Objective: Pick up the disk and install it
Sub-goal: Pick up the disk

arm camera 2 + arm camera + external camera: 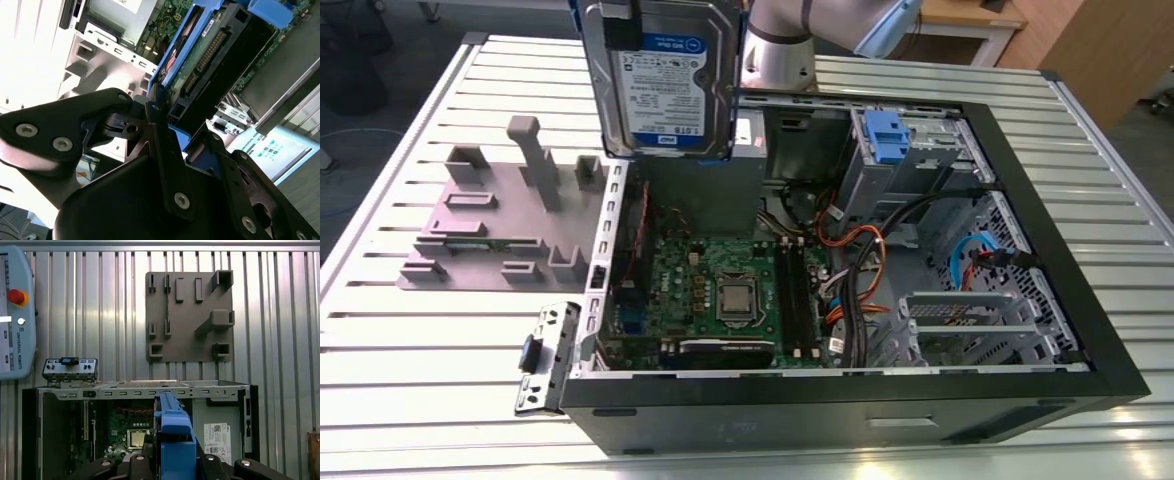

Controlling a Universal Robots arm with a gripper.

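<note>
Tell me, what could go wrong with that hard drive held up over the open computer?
1. The gripper is shut on the disk at one end of its blue frame; a slip could drop it onto the motherboard in the open case.
2. Loose orange and black cables lie beside the drive cage; they might snag the disk on its way in.
</note>
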